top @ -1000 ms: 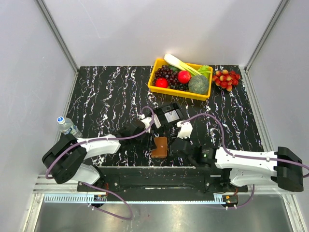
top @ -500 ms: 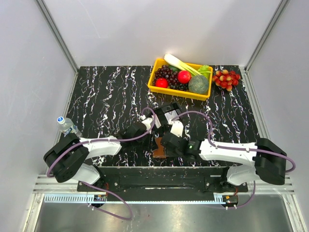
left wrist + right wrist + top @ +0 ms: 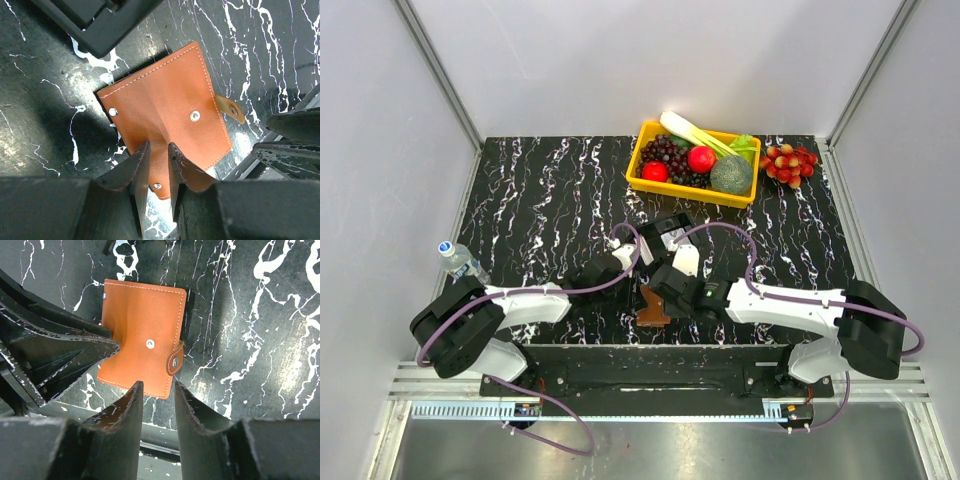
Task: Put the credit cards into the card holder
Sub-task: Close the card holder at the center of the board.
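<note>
One card holder [image 3: 652, 306] is seen folded near the table's [image 3: 540, 200] six o'clock edge, its edge pinched by the left gripper [image 3: 159, 146]. The right gripper's [image 3: 158, 385] jaws are held apart over it. One black box [image 3: 665, 235] is set at its twelve o'clock. One yellow bin [image 3: 680, 192] is filled with fruit and vegetables.

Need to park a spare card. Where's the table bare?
Bare: left half of table, water bottle to yellow bin; right strip below grapes. Crowded: near centre, left hand and right hand at card holder, black box.
</note>
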{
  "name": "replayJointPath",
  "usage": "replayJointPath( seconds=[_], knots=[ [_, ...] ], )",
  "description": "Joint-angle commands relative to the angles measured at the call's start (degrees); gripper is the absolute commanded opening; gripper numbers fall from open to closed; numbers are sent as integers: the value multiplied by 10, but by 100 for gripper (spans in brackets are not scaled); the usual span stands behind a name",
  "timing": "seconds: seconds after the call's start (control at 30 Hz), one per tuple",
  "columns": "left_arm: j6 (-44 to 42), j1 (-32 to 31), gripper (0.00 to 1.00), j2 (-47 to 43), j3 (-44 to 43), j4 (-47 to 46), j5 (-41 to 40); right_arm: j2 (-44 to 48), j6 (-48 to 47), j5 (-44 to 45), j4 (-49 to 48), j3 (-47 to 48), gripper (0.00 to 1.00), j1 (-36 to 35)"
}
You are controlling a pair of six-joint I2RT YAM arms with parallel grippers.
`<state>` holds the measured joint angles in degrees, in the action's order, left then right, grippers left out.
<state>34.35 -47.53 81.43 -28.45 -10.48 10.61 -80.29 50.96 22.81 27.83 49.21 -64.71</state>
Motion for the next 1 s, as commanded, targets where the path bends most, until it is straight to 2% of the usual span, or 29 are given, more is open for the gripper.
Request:
replayJointPath(
  seconds=[0.0, 0.1, 0.27, 0.67, 0.97],
  knots=[
    [0, -8, 25, 5, 21, 27, -6, -11, -10, 7, 20, 29, 38, 3],
    [3, -8, 25, 0, 22, 27, -6, -38, -10, 10, 29, 40, 39, 4],
    [4, -7, 25, -2, 24, 24, -5, -65, -7, 20, 32, 47, 34, 5],
    [5, -7, 25, 1, 25, 19, 2, -61, -24, 27, 28, 55, 29, 19],
    [5, -7, 25, 2, 25, 18, 3, -61, -30, 24, 29, 54, 10, 25]
  ],
)
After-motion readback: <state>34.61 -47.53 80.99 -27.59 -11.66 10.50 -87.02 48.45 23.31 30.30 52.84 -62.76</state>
